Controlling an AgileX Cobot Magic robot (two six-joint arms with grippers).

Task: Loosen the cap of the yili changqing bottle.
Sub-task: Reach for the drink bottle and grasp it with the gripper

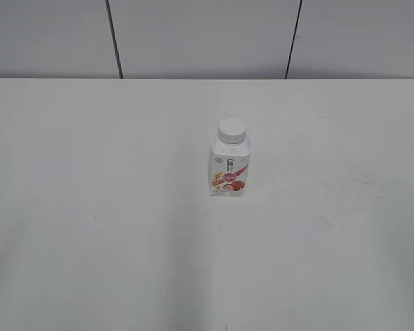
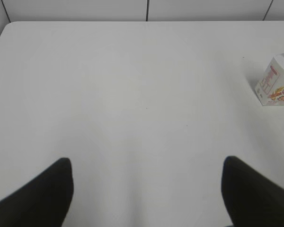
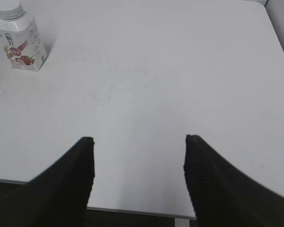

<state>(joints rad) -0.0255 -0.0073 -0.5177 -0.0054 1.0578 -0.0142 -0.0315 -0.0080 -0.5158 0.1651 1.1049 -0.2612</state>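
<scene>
Yili changqing bottle (image 1: 230, 167) stands upright near the middle of the white table (image 1: 90, 207), a little right of centre in the exterior view, with bare tabletop on every side of it. Its white body is squarish with rounded shoulders, and a pink-red label with a fruit and grain picture wraps the lower part. A white screw cap (image 1: 232, 129) sits on the neck, flat on top and level. Neither arm appears in the exterior view. In the left wrist view the bottle (image 2: 276, 83) shows at the far right edge, partly cut off at its top, well apart from the left gripper (image 2: 146, 189), whose two dark fingers (image 2: 40, 198) rise from the bottom corners with a wide gap of bare table between them and nothing held. In the right wrist view the bottle (image 3: 20, 42) stands in the top left corner with its cap (image 3: 9, 8) partly cut by the edge, again well apart from the right gripper (image 3: 139, 177). That gripper's dark ribbed fingers (image 3: 213, 184) are likewise spread wide and empty, hanging over the near edge of the table. Behind the table runs a pale panelled wall (image 1: 200, 34) with dark vertical seams.
</scene>
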